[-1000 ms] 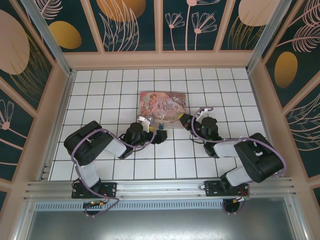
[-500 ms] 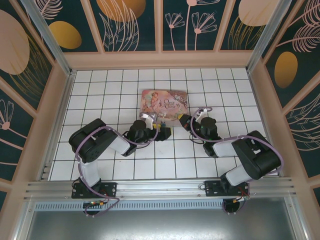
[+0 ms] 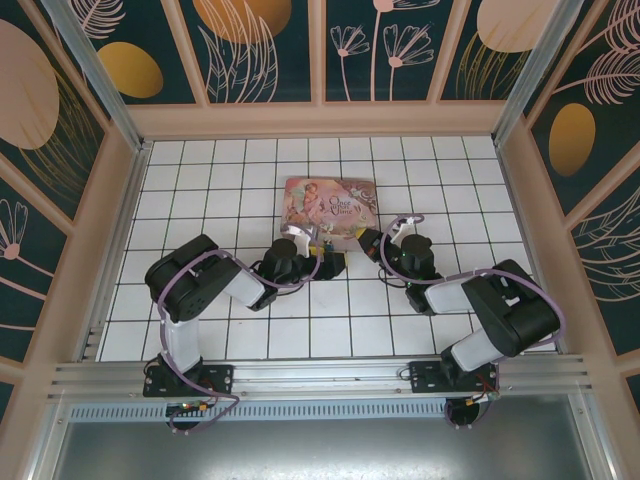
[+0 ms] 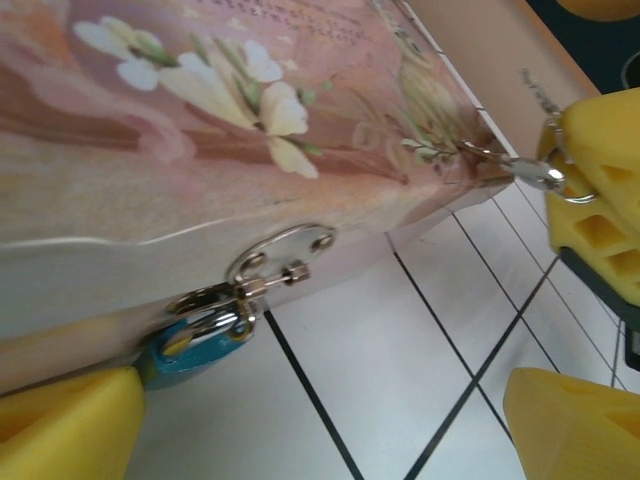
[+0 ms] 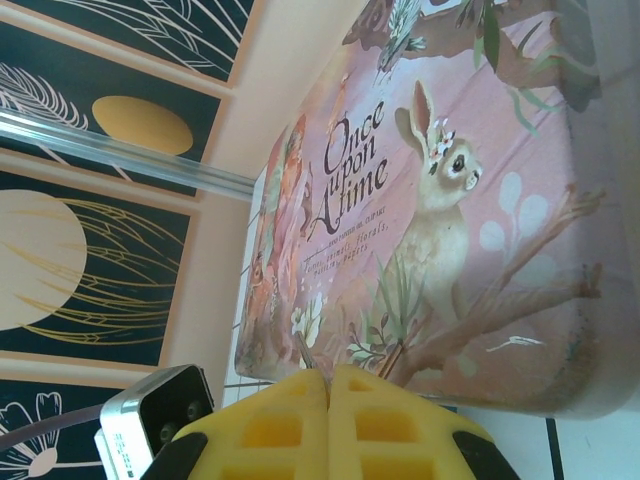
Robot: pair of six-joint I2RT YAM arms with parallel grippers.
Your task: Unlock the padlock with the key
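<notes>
Padlock [image 4: 195, 340] hangs at the tin's near edge, between the open left hand's fingers.
Blue body, silvery shackle thru the latch of the pink tin [image 4: 200, 150], low over the white tiled surface [image 4: 400, 360]. Left hand [image 4: 325, 415] is wide open and holds nothing; one yellow finger [image 4: 60, 425] is right at the padlock, touching or not I cannot tell. Right hand [image 5: 328, 395] is closed, pinching the key [image 4: 530, 172] near the tin's corner, apart from the padlock.

A white tiled floor [image 3: 230, 170] with black grid lines lies evenly lit. Past its far edge and along both its sides rise dark teal wall panels [image 3: 262, 50] painted with peach flowers and orange ovals, framed in beige wood [image 3: 320, 118]. An aluminium rail [image 3: 320, 375] runs along its near edge.
</notes>
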